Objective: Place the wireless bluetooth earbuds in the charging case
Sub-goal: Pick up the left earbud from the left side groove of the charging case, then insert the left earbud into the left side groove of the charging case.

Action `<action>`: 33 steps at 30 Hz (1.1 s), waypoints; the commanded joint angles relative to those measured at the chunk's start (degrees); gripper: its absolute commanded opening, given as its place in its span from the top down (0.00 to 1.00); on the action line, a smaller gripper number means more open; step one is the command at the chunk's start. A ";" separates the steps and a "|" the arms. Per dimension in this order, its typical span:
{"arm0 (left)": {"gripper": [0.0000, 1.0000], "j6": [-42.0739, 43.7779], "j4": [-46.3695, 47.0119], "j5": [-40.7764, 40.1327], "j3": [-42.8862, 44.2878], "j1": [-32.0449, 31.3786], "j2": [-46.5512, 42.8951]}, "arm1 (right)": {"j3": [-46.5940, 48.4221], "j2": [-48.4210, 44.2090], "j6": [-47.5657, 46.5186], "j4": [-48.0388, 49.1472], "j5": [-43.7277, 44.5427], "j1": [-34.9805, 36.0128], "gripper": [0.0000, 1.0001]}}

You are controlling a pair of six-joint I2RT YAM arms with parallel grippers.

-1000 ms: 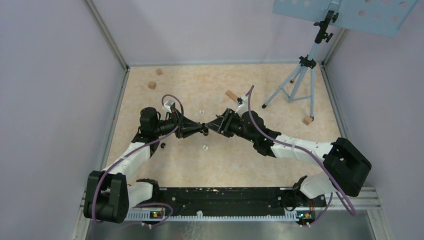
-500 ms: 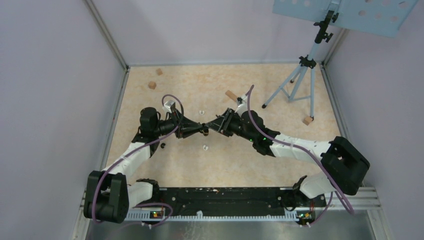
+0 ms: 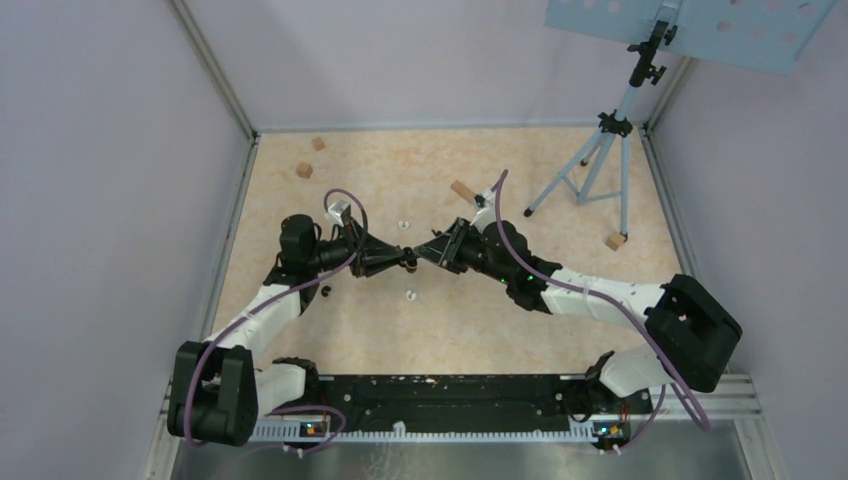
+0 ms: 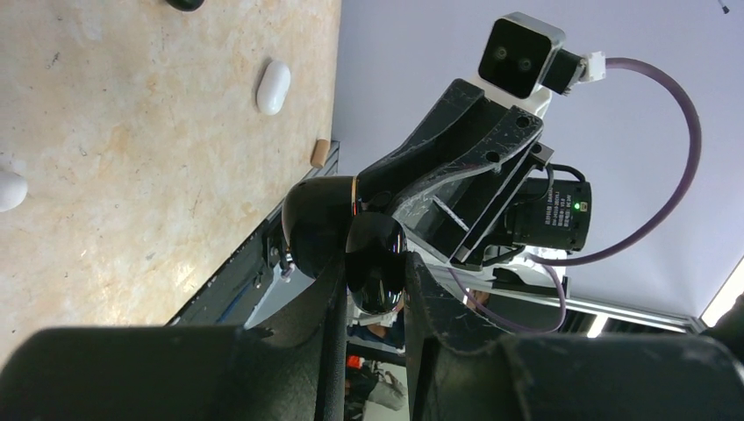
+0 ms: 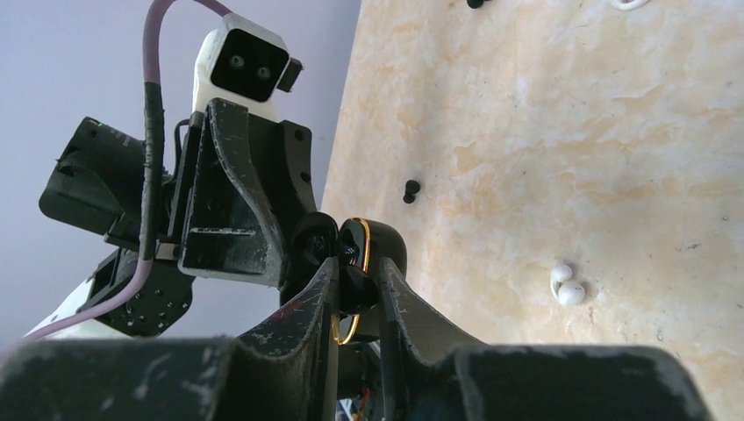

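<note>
On the beige marbled table (image 3: 500,330) a pale blue metal tripod (image 3: 598,150) stands at the far right, well apart from the arms. Four tan wooden blocks (image 3: 304,170) lie scattered on the far side. The two arms meet above the middle, so each one shows in the other's camera. Between them hangs the black glossy charging case (image 4: 316,224), open. The left gripper (image 4: 373,263) pinches its plain half, and the right gripper (image 5: 355,276) is pressed on the half with the gold rim. If a bud sits inside, I cannot tell. One black earbud (image 5: 411,189) lies on the table near the left arm, and two white earbuds (image 5: 566,287) lie there well apart from each other.
</note>
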 commanded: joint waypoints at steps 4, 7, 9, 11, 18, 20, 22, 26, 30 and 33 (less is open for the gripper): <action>1.00 4.56 -1.56 0.92 3.98 0.19 0.18 | 2.66 -5.44 -4.04 -5.83 3.13 -0.35 0.96; 1.00 6.95 -4.32 0.69 5.51 0.19 0.22 | 4.51 -6.01 -5.16 -11.16 4.96 0.18 1.00; 1.00 9.22 -6.49 0.28 6.64 0.19 0.14 | 6.87 -5.98 -6.61 -15.93 6.99 1.02 1.00; 1.00 11.22 -8.27 -0.08 7.52 0.19 0.09 | 9.01 -6.06 -8.19 -20.09 9.57 2.25 1.00; 1.00 13.92 -10.73 -0.41 8.10 0.19 0.73 | 14.62 -5.21 -12.38 -29.02 17.30 6.27 1.00; 1.00 14.37 -11.34 -0.50 8.19 0.19 0.54 | 15.44 -4.90 -12.91 -29.79 18.10 6.87 1.00; 1.00 14.87 -12.17 -0.74 8.39 0.19 0.37 | 16.03 -4.64 -13.42 -30.35 18.92 7.40 1.00; 1.00 14.90 -12.66 -0.84 8.38 0.19 0.19 | 17.60 -3.93 -14.76 -31.47 20.35 8.37 1.00; 1.00 14.63 -12.74 -0.92 8.37 0.19 0.13 | 18.40 -3.01 -15.19 -31.63 20.44 9.03 1.00; 1.00 14.39 -12.81 -1.00 8.29 0.20 0.11 | 18.90 -2.33 -15.41 -31.43 19.98 9.27 1.00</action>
